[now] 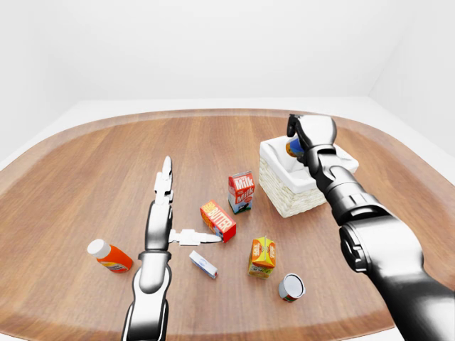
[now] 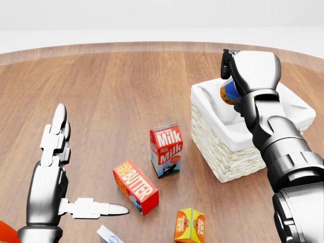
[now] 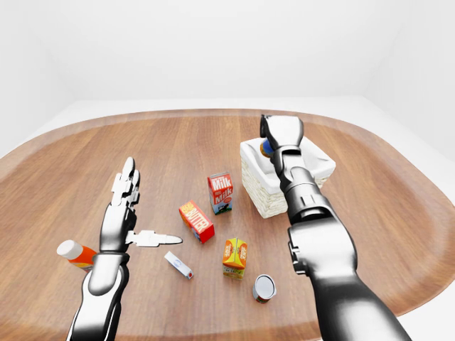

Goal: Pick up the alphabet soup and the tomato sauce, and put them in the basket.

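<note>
My right hand (image 2: 231,87) is shut on a can with a blue and orange label (image 2: 229,93); I cannot read which of the two cans it is. It holds the can tilted, just above the white cloth lining of the wicker basket (image 2: 228,158), at the right of the head view. A second can (image 1: 291,286) stands upright on the table near the bottom of the left-eye view, apart from both hands. My left hand (image 2: 83,167) hovers flat and open at the lower left, fingers spread, holding nothing.
A milk carton (image 2: 166,150) stands left of the basket. Below it lie a red butter box (image 2: 135,186), an orange juice carton (image 2: 190,225) and a small white box (image 2: 108,235). An orange bottle (image 1: 109,256) lies at far left. The wooden table's edge (image 1: 213,112) runs straight behind.
</note>
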